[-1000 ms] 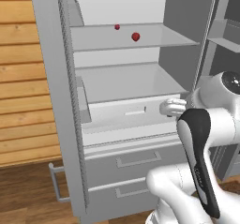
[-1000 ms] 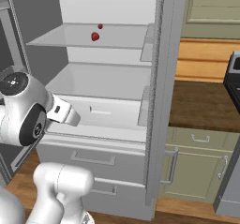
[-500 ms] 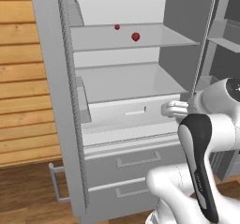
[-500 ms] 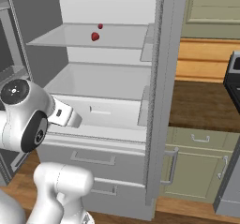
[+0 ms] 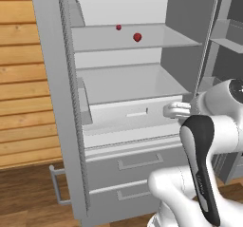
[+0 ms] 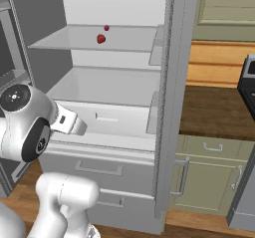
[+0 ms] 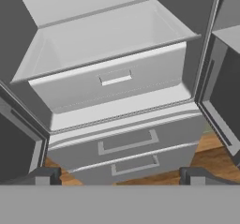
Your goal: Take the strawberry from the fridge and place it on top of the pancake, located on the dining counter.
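Note:
The fridge [image 5: 52, 79] stands open with its white shelves showing. On the upper shelf lies the strawberry [image 5: 137, 37], small and red, also seen from the other side [image 6: 101, 39]. My gripper [image 5: 167, 110] hovers well below that shelf, in front of the white crisper bin [image 7: 117, 78]. Its dark fingertips [image 7: 47, 176] sit far apart at the bottom of the hand view, so the gripper [image 7: 122, 178] is open with nothing between them. The pancake and the dining counter are out of view.
A smaller red item [image 5: 118, 27] sits further back on the same shelf. Two grey drawers [image 5: 137, 162] lie under the bin. The open fridge door with its racks [image 5: 228, 36] stands to the right of the arm. A pale green cabinet under a dark counter [image 6: 214, 117] flanks the fridge.
The arm's upper joints have shifted slightly while the hand stays in front of the bin. The gripper stays open and the strawberry has not moved.

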You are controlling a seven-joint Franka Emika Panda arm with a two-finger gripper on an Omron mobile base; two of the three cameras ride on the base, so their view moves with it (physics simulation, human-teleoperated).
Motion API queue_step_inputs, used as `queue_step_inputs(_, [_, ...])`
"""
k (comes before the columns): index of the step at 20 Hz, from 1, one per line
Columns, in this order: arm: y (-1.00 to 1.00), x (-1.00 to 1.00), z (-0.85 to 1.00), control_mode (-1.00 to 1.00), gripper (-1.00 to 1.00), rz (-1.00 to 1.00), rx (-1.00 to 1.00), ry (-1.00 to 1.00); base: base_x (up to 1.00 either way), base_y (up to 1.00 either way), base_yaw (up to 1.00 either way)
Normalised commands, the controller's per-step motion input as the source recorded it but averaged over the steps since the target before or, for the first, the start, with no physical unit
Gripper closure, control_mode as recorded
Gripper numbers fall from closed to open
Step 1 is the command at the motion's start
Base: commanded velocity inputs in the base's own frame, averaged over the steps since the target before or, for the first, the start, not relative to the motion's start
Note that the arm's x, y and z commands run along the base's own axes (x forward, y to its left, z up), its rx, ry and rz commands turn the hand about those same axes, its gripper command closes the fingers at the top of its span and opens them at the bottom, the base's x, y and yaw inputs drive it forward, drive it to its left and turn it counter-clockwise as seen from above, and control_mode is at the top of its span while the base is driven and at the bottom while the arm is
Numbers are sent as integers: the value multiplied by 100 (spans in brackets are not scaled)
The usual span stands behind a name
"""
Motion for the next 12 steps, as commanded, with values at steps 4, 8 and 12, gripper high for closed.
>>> queue_step_inputs(4, [0,3,0,100,-100,0,0,0,6,0,0])
queue_step_inputs(8, [0,0,0,100,-100,0,0,0,53,21,0])
queue_step_inputs(12, [0,0,0,100,-100,0,0,0,74,39,0])
